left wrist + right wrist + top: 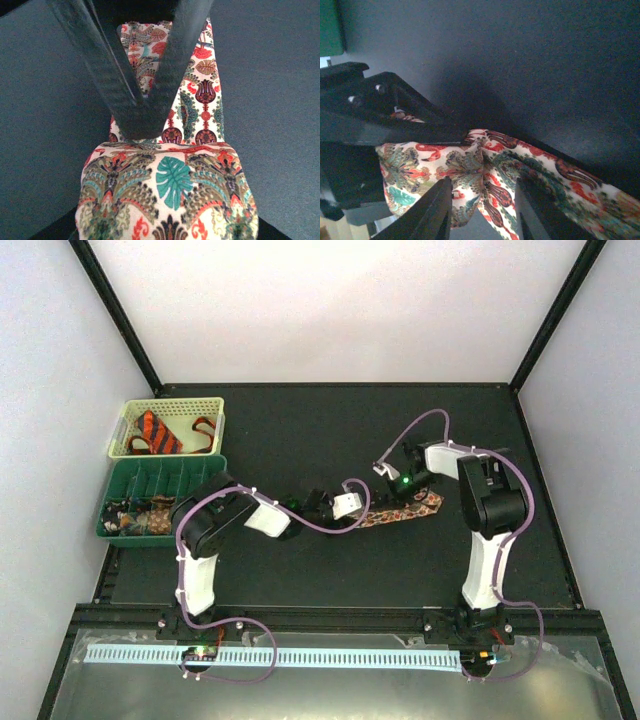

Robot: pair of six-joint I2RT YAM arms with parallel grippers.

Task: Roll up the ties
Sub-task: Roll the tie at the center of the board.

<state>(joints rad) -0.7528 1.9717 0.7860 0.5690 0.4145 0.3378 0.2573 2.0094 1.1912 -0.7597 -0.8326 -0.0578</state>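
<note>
Underneath everything, the black table (330, 430) spreads out on all sides of both grippers. Well away to the left of the left gripper (137, 131) stands a green divided tray (165, 464) with small coiled ties (140, 520) along its near side. Beyond that tray sits a cream basket (170, 403) holding an orange tie with black stripes (158, 432). Neither container is near either gripper.

The leaf-and-paisley printed tie (405, 510) lies on the table where the two grippers meet. From the left wrist, its wide end is folded back over itself on the wrist side of the right gripper's tips, and a narrower strip runs away beyond them. The right gripper reaches in as a narrow V whose tip sits right at the edge of that fold. Whether it actually pinches cloth cannot be told.

The right gripper (482, 182) has its jaws parted. Its two fingers (437, 210) stand apart with a bunched stretch of the tie lying across the gap between them, and the rest of the strip trails off to its right.
</note>
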